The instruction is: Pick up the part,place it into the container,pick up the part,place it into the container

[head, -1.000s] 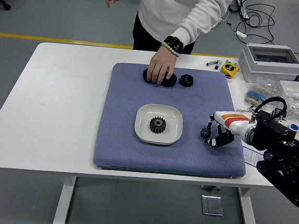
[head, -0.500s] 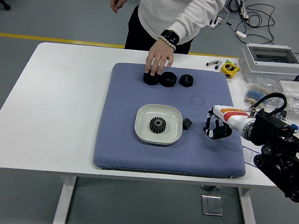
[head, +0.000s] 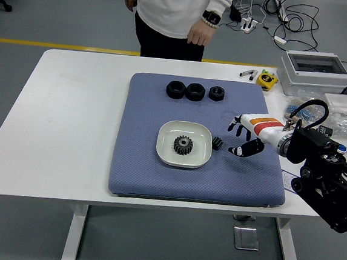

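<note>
Gear (head: pixel 217 143) tilted against dish (head: pixel 183 159), robot hand (head: pixel 243 138) spread.

Bright, even overhead light, soft faint shadows, sharp focus, no glare or blur.

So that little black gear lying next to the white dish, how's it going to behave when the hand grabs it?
The small gear looks rigid, likely metal, so probably dense for its size. Its teeth should give the right robot hand some purchase, though being small it could slip from the fingers. It seems tilted against the white dish, so a nudge may tip or roll it on the blue pad.
</note>
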Action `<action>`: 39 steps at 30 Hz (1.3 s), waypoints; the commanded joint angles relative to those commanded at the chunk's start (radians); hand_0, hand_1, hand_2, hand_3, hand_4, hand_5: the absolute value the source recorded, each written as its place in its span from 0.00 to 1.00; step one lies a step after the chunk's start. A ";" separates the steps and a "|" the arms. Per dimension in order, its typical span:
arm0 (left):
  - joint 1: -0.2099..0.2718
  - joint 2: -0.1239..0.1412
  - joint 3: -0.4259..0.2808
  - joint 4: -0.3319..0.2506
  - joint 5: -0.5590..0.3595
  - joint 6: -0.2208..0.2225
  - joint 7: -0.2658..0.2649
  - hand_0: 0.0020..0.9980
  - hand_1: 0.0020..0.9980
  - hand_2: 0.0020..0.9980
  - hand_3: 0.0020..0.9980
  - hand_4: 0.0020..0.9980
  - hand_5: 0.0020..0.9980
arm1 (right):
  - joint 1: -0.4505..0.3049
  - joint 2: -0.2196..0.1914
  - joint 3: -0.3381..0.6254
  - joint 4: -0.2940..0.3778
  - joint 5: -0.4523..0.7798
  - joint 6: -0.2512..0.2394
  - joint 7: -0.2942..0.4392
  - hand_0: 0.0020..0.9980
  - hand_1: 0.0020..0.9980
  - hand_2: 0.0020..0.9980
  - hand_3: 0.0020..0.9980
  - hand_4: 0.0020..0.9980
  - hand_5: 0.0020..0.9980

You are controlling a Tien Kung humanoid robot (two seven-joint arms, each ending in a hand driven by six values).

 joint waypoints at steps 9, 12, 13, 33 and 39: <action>-0.001 0.000 -0.006 0.000 0.006 0.001 0.002 0.59 0.62 0.77 0.69 0.69 0.62 | 0.012 0.074 -0.024 -0.099 0.072 -0.037 -0.002 0.49 0.64 0.77 0.94 1.00 0.28; -0.002 0.000 -0.008 0.000 0.009 0.001 0.003 0.59 0.62 0.77 0.69 0.69 0.62 | 0.016 0.093 -0.026 -0.118 0.110 -0.047 -0.010 0.41 0.58 0.70 0.86 1.00 0.27; -0.002 0.000 -0.010 0.000 0.012 0.001 0.003 0.59 0.62 0.77 0.69 0.69 0.62 | 0.018 0.099 -0.027 -0.124 0.127 -0.050 -0.013 0.41 0.58 0.70 0.86 1.00 0.27; -0.002 0.002 -0.029 -0.002 0.052 0.005 0.012 0.59 0.62 0.77 0.69 0.69 0.62 | 0.030 0.168 -0.049 -0.256 0.243 -0.091 0.010 0.34 0.51 0.64 0.78 0.94 0.26; -0.002 0.002 -0.036 -0.002 0.066 0.007 0.014 0.59 0.62 0.77 0.69 0.69 0.62 | 0.030 0.180 -0.068 -0.271 0.266 -0.139 0.035 0.33 0.50 0.60 0.77 0.91 0.25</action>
